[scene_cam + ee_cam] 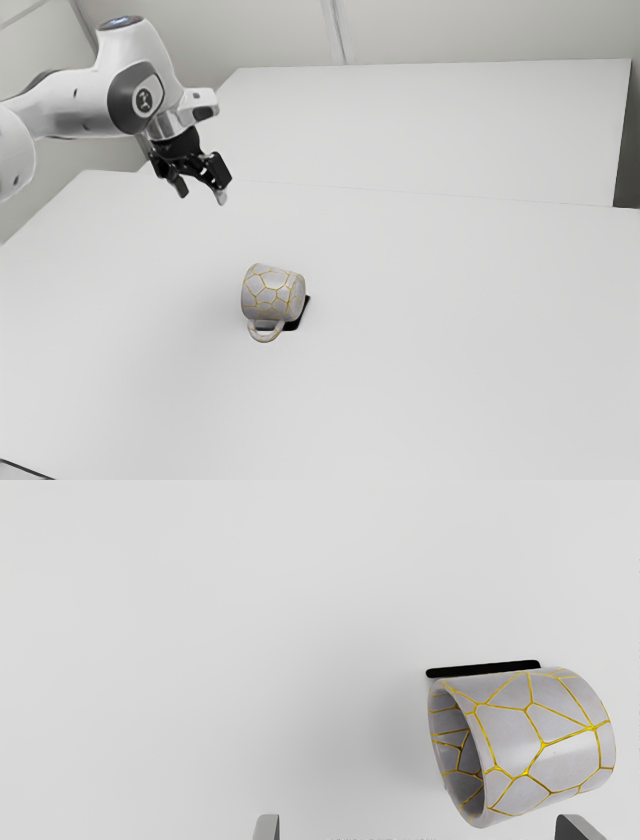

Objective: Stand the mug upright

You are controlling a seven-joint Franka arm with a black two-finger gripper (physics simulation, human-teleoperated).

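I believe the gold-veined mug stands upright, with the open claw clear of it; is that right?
Not quite: the mug lies on its side, as the wrist view shows by its mouth facing sideways. The rest holds: it is gold-veined, and the open claw is clear of it.

The arm [72,104] enters from the exterior view's left, hand angled downward. The gripper [202,193] is raised, its two fingers [267,828] standing wide apart.

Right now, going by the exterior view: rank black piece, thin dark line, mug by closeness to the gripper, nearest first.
1. Mug, on its side, nearest the gripper.
2. Black piece, partly hidden by the mug.
3. Thin dark line, bottom-left corner.
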